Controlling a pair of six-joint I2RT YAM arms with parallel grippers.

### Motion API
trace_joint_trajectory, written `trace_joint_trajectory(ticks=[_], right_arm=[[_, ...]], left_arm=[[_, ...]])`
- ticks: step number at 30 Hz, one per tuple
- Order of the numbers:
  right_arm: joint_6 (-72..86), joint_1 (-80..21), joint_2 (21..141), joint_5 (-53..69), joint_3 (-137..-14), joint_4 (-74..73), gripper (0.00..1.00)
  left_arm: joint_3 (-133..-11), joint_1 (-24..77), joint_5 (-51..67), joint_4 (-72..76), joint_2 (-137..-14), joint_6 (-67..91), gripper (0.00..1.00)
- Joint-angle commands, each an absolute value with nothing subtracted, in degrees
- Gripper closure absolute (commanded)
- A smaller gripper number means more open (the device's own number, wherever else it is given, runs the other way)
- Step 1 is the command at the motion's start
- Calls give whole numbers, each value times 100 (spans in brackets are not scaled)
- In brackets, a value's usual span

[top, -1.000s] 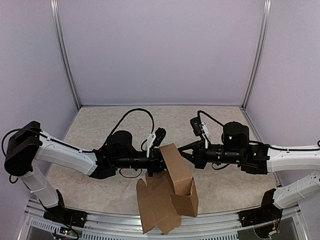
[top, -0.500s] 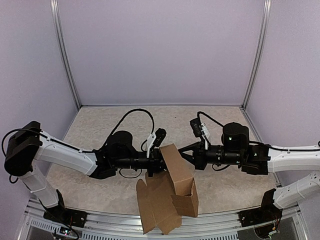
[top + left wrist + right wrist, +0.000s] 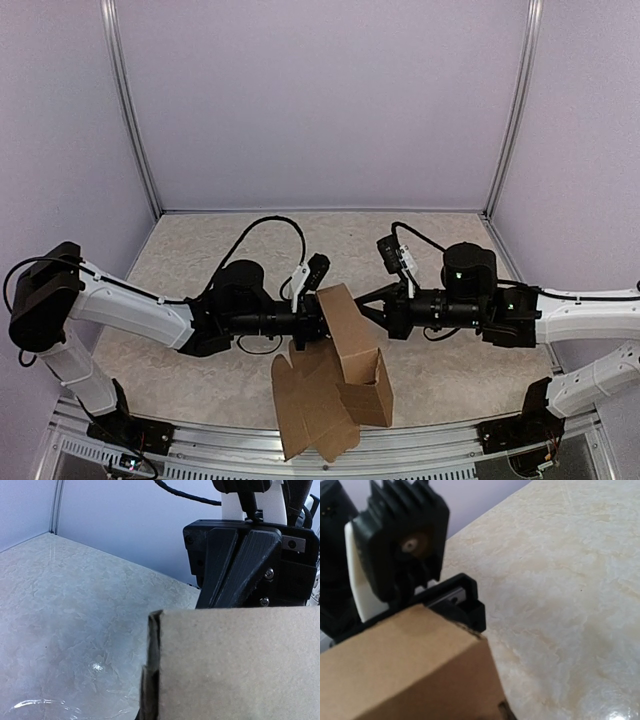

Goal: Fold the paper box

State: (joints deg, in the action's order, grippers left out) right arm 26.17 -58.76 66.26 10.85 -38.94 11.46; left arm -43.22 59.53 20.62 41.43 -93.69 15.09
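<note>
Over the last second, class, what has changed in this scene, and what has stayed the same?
The hanging lower end of the paper box swung slightly up and to the left. The left gripper and right gripper stayed shut on its upper end, above the table.

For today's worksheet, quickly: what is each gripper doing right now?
The left gripper is shut on the paper box, at its left edge.
The right gripper is shut, tip at the box's right side; whether it grips cannot be told.
</note>
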Motion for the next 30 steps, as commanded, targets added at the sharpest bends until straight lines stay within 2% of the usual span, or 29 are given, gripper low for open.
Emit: trace_joint_trajectory(ticks=[1,8,14,26,30], right_arm=[[2594,-6070,6963,1688,-4163,1270,100],[2594,-6140,7407,1967,-4367,1391,100],[2504,-6137,7302,1764,-4330,1225,100],[2275,-6126,6716,-99,-4283,40,100],[2320,-6092,6521,-1004,-4271,-522,89]], left_arm=[[-4384,5919,1934,4197,-9366,1492,100],[-4413,5933,1952,4213,-9374,1561,100],[-4421,5932,1850,4204,-9309,1651,100],[-4190,5921,732,3925,-9124,1721,100],[-4046,5917,300,3910,-9065,1723,100]])
